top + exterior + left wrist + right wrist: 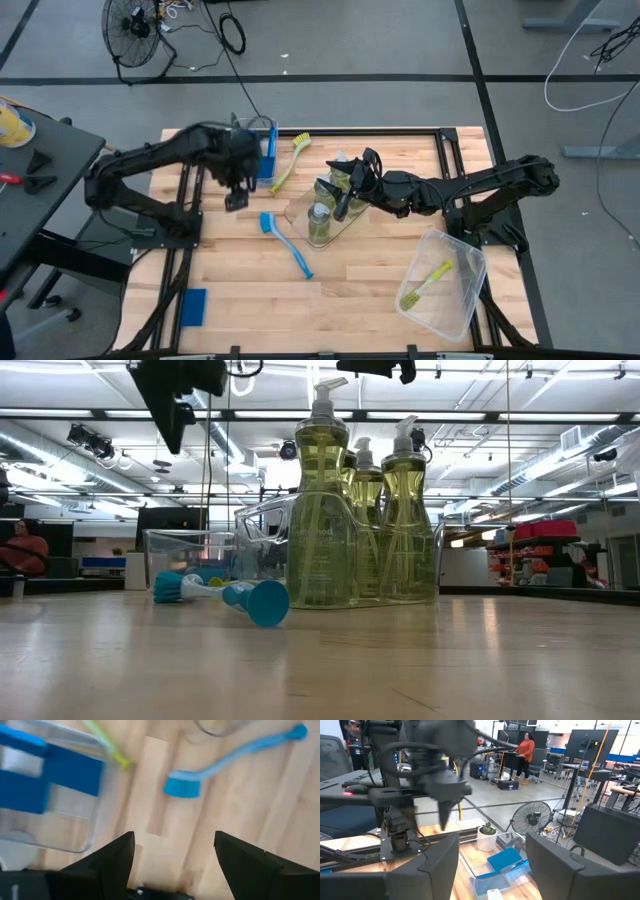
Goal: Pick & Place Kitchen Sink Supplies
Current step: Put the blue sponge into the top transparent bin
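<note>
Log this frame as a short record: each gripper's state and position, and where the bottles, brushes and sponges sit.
left gripper: open, empty, above bare wood beside the clear bin of blue sponges
right gripper: open, over the clear bottles of yellow-green liquid in a clear high-walled bin
blue long-handled brush: on table
yellow-green brushes: one on table, one in the right clear bin
loose blue sponge: front-left

No readable text, brand, number or sign showed in any view. Front bottle (pixel 322 510) bore faint embossed lettering, too dim to read. Distant shelves and screens likewise illegible.
</note>
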{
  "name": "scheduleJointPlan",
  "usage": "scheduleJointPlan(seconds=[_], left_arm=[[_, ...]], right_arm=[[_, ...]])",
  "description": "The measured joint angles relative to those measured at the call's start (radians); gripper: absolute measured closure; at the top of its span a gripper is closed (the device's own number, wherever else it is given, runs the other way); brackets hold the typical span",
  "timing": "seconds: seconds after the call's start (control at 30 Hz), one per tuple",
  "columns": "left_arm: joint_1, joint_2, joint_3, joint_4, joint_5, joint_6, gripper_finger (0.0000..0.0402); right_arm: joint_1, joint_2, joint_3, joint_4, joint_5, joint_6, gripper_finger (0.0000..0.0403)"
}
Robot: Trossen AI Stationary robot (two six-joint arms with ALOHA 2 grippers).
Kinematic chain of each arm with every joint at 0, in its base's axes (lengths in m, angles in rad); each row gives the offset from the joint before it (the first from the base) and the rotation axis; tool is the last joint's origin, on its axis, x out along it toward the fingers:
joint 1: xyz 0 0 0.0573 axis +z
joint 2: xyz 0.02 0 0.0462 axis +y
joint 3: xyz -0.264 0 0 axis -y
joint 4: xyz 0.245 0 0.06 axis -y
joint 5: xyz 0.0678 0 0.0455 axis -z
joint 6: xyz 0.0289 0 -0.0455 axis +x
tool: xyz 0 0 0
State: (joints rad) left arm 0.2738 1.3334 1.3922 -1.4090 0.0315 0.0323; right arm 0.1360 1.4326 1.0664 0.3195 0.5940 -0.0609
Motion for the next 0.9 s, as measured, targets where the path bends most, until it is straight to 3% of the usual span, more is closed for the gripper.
scheduleJointPlan(seconds=[0.3,0.7,0.9], left_arm=[[-0.220,0.000,0.000,0.038,0.001,-0.099,0.0126],[-0.491,0.000,0.000,0.023,-0.001,-0.149,0.0126],[-0.620,0.000,-0.055,0.031,-0.001,-0.239,0.0126]], right_arm=[[0.003,0.000,0.000,0.000,-0.013,0.000,0.0172],[0.003,0.000,0.000,-0.030,-0.115,0.000,0.0172],[0.003,0.000,0.000,-0.031,-0.115,0.000,0.0172]])
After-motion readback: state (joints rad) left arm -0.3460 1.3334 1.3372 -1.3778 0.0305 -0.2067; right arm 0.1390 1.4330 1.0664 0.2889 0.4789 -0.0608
